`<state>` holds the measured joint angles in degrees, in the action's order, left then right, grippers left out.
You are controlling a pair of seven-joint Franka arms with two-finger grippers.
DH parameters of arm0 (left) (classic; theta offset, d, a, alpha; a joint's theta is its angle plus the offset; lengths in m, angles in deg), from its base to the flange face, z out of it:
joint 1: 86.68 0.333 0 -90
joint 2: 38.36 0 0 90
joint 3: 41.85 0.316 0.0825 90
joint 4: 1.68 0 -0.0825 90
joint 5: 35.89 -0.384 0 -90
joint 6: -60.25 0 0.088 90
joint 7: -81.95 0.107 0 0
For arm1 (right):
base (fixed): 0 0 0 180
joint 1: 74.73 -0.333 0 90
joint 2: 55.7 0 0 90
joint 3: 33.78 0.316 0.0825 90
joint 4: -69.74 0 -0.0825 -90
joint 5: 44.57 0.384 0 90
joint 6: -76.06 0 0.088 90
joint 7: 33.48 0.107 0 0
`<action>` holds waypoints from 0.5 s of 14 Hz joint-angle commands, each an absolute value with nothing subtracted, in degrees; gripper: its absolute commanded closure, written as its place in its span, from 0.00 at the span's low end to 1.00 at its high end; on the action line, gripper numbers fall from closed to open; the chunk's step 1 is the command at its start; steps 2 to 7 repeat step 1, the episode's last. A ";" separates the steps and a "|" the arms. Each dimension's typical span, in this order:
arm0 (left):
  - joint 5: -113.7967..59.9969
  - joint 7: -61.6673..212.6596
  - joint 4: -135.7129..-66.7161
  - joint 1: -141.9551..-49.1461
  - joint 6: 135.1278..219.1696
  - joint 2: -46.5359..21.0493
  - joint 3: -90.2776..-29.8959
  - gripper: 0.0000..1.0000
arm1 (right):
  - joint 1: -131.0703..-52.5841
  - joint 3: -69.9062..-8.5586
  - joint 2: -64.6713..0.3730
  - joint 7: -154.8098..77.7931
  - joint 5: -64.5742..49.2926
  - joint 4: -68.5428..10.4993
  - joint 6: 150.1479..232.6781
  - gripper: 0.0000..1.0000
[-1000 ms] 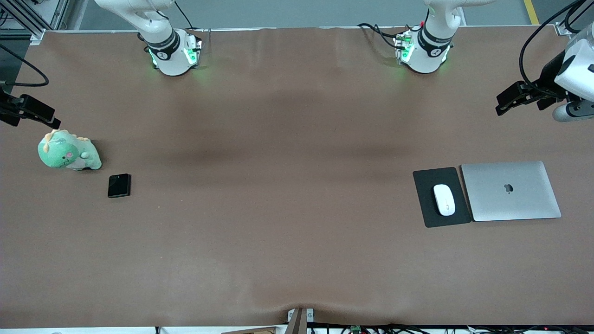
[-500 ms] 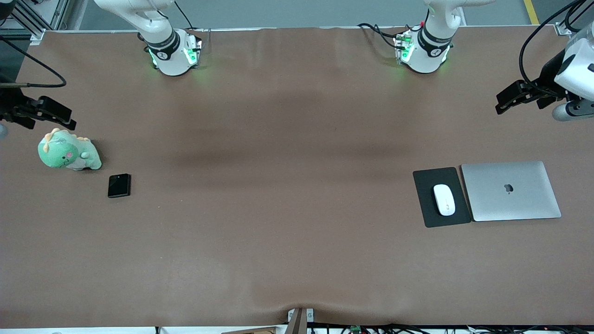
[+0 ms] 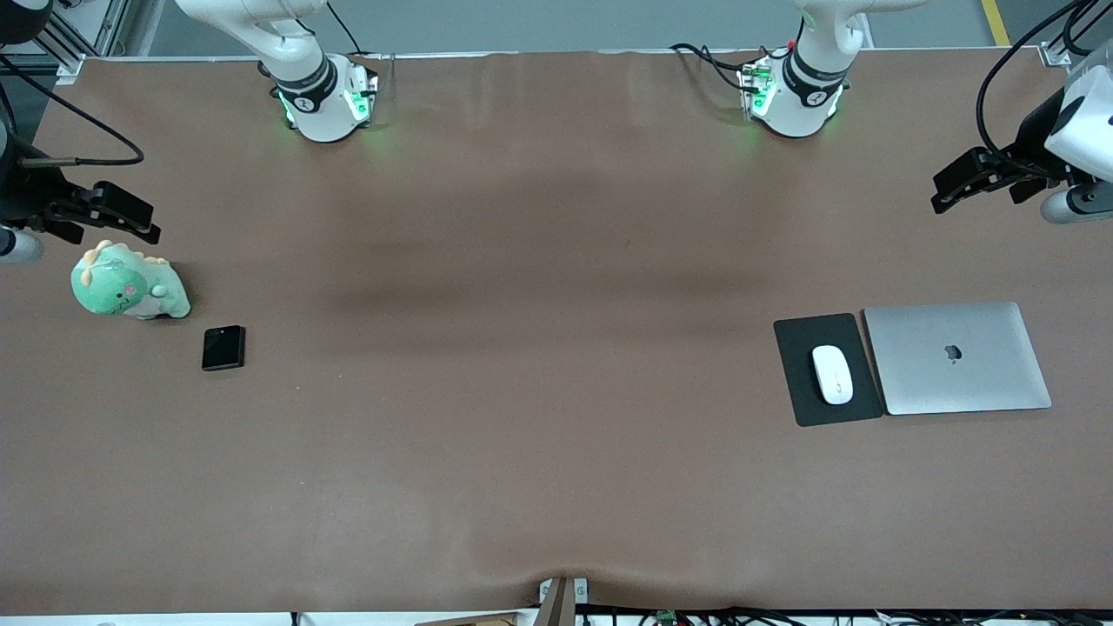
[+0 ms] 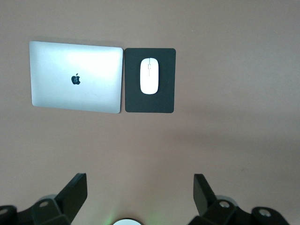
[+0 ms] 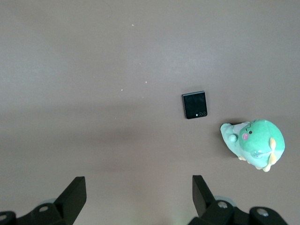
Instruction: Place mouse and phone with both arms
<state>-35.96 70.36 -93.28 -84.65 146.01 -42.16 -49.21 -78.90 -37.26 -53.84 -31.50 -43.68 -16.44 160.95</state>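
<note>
The white mouse (image 3: 832, 375) lies on a dark-grey pad (image 3: 793, 382) toward the left arm's end of the table; it also shows in the left wrist view (image 4: 150, 76). The black phone (image 3: 223, 348) lies flat toward the right arm's end, beside a green plush; it also shows in the right wrist view (image 5: 194, 104). My left gripper (image 3: 956, 187) is open and empty, high over bare table at the left arm's end. My right gripper (image 3: 122, 217) is open and empty, up over the table to the side of the plush.
A closed silver laptop (image 3: 956, 357) lies beside the pad, also seen in the left wrist view (image 4: 75, 77). A green dinosaur plush (image 3: 126, 285) sits next to the phone, also in the right wrist view (image 5: 255, 143). The brown table (image 3: 539, 348) is bare between them.
My right gripper has moved in from the table's end toward the middle, now over bare table beside the plush. My left gripper has not moved. Mouse and phone have not moved.
</note>
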 commanded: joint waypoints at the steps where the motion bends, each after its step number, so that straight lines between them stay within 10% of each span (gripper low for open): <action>1: -35.19 70.08 -91.85 -85.18 144.54 -41.53 -48.88 0.00 | -78.34 -37.38 -54.12 -30.66 -44.57 -16.48 160.17 0.00; 7: -35.19 70.08 -91.85 -85.18 144.54 -41.53 -48.88 0.00 | -78.34 -37.38 -54.12 -30.66 -44.57 -16.48 160.17 0.00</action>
